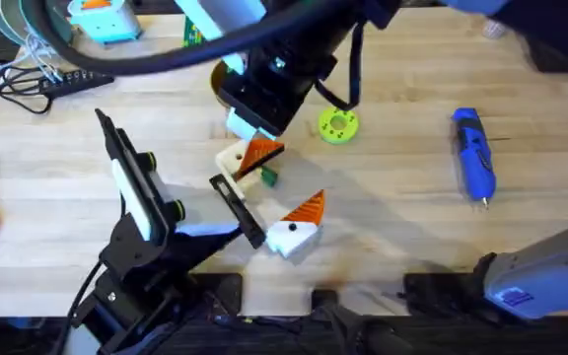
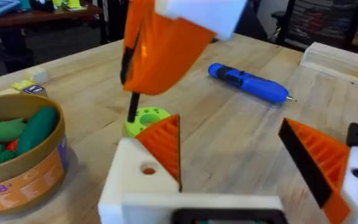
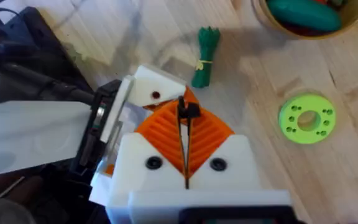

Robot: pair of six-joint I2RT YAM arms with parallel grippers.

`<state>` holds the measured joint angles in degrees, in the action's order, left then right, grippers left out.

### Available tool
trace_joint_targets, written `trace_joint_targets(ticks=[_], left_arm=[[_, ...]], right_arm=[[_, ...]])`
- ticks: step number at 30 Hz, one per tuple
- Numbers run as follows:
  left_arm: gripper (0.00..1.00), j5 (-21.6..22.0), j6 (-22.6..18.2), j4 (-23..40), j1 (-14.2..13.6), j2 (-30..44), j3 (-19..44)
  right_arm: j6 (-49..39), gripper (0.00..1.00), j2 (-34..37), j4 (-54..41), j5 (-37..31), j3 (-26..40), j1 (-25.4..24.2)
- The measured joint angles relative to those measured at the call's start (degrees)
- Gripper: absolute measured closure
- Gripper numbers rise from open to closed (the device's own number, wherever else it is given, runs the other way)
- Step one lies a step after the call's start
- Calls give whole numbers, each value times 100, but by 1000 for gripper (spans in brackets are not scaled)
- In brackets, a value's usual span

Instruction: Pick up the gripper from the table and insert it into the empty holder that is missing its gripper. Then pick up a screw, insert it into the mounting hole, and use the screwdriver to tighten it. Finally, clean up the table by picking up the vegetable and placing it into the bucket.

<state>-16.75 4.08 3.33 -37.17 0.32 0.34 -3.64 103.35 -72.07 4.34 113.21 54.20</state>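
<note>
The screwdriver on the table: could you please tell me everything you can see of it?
The screwdriver is a blue, pen-shaped tool, plastic by its look, with darker bands or markings along the body and a thin metal tip at one end. It lies flat on the bare wooden table, on the right side, tip pointing toward the arms' bases. Nothing touches it; the lime-green disc lies well apart to its left.

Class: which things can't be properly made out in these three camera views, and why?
- Black item pinched by the right end effector: too small to name, right wrist view.
- Vegetable: mostly covered by the holder, overhead.
- Bucket: cut off by the frame edge, left wrist view.
</note>
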Motion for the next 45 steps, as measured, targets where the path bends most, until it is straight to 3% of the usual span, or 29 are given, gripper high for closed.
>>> trace_joint_targets(ticks=[12,45], left_arm=[[8,0,0,0,0,-2,0],[7,0,22,2,0,-2,0]], right_arm=[[52,995,0,-7,2,0,303],[85,995,188,-105,74,0,393]])
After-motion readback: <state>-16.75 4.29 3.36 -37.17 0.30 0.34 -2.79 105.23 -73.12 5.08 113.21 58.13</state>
